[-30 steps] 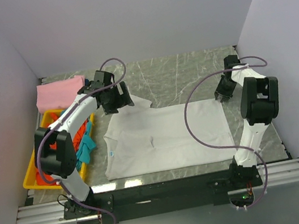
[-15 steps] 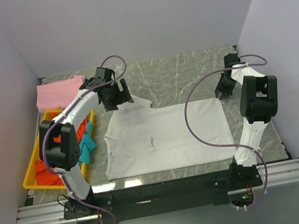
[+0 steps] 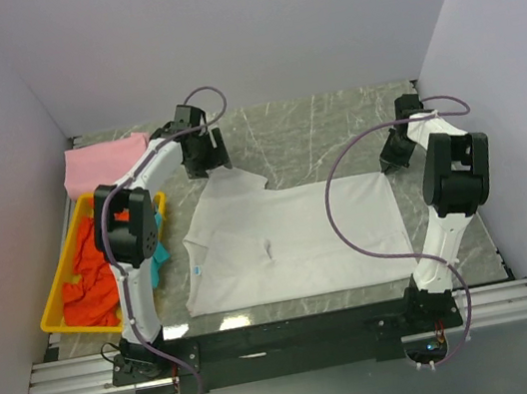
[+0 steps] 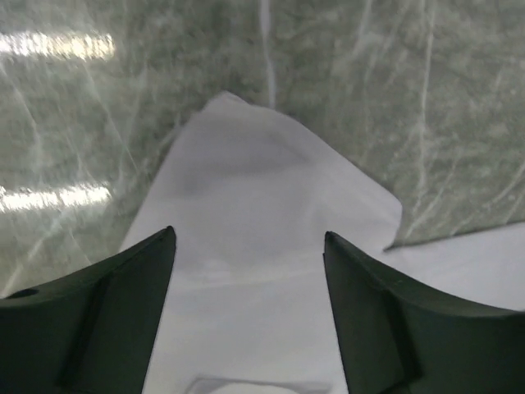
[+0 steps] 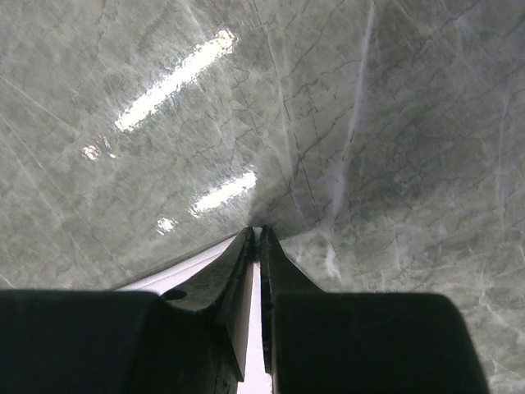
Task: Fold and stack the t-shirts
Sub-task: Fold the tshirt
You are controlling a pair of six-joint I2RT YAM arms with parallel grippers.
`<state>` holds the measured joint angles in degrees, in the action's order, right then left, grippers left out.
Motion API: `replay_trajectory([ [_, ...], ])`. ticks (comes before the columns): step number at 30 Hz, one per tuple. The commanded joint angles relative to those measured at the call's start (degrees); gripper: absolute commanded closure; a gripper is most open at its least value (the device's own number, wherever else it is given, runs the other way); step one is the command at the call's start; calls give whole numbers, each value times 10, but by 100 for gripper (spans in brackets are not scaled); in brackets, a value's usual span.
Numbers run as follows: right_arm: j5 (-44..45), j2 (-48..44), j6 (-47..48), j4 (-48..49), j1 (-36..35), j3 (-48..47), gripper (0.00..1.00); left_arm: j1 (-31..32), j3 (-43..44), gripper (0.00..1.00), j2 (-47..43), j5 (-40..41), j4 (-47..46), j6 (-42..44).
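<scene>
A white t-shirt (image 3: 291, 238) lies spread flat on the marble table, neck to the left with a small blue label (image 3: 197, 268). My left gripper (image 3: 206, 156) is open above the far sleeve (image 4: 262, 189), which lies flat between its jaws. My right gripper (image 3: 394, 157) is shut on the shirt's far right hem corner (image 5: 261, 234). A folded pink t-shirt (image 3: 106, 163) lies at the far left. An orange-red t-shirt (image 3: 90, 277) and a teal one (image 3: 156, 258) lie in the yellow tray (image 3: 55, 313).
The yellow tray stands at the left edge of the table. White walls close in the table at the back and both sides. The right arm's purple cable (image 3: 349, 223) loops over the shirt.
My left gripper has moved down over the far sleeve and begun to close. The sleeve still lies flat. The right gripper has stayed put.
</scene>
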<state>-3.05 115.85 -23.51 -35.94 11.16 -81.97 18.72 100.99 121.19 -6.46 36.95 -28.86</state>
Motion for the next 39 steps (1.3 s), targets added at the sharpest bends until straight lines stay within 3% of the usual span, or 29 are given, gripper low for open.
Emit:
replay_trajectory([
  [1, 2, -22, 5, 4, 4, 15, 89, -13, 54, 26, 27, 29, -10, 28],
  [4, 1, -27, 5, 4, 4, 24, 89, -15, 78, 37, 53, 38, -18, 36],
  [7, 1, -31, 7, 4, 4, 33, 89, -15, 86, 42, 70, 48, -33, 45],
  [27, -12, -24, 8, -4, 4, 41, 91, -17, 149, 55, 157, 22, -62, 72],
  [33, -13, -20, 7, -4, 4, 42, 92, -17, 123, 58, 150, 14, -74, 79],
  [39, -11, -17, 8, -7, 4, 40, 92, -17, 129, 68, 158, 0, -66, 79],
])
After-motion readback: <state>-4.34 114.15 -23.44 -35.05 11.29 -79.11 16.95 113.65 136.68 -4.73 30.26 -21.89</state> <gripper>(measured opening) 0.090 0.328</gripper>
